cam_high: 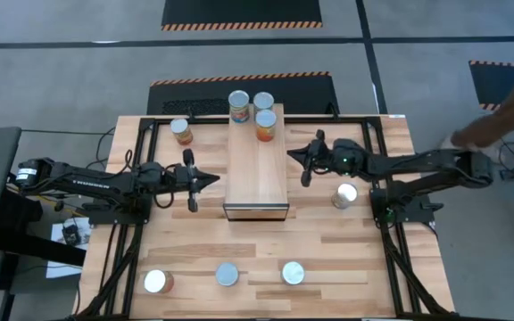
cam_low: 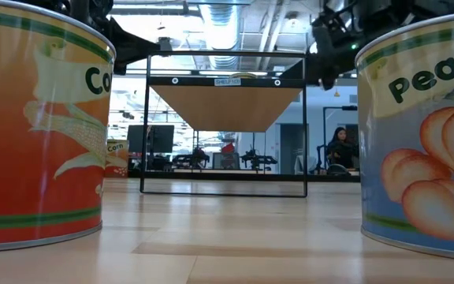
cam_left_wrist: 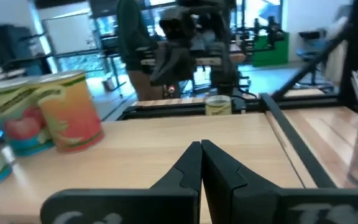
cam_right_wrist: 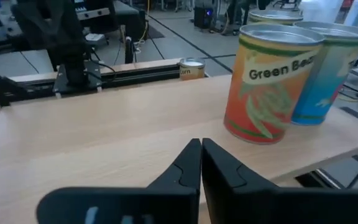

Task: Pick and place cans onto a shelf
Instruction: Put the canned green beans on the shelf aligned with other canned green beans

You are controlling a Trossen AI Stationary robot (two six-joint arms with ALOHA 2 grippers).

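Shelf (cam_high: 257, 160) lies mid-table, long axis running from the far edge to the near, dark opening at the near end. Three cans stand upright in a cluster on its far end: one at the far left corner (cam_high: 239, 105), one far right (cam_high: 263, 101), and an orange-labelled one (cam_high: 266, 124) just nearer than those.

Five cans not yet shelved, all upright on the table:
- one (cam_high: 181, 131) left of the shelf, near the far edge
- one (cam_high: 345, 194) right of the shelf, just beside the right arm's forearm
- three along the near edge: (cam_high: 158, 283), (cam_high: 227, 274), (cam_high: 294, 273)

Right gripper (cam_high: 303, 166) hovers just off the shelf's right side, level with the bare stretch of plank nearer than the cluster. In its wrist view the fingers (cam_right_wrist: 188, 163) look pressed together at the tips, nothing between them; the green-bean can (cam_right_wrist: 272, 84) stands apart, ahead on the plank. Holds nothing.

Left gripper (cam_high: 194, 181) hangs off the shelf's left side, tips pointing at it. Fingers (cam_left_wrist: 191, 167) closed, empty.

Judgement: the key relation is the can by the right forearm. It lies behind the right gripper, toward that arm's base and nearer the table's front, so the right arm is far closer to it than the left. The arm would need to draw back and spread its fingers well wider before it could take the can upright from the side.
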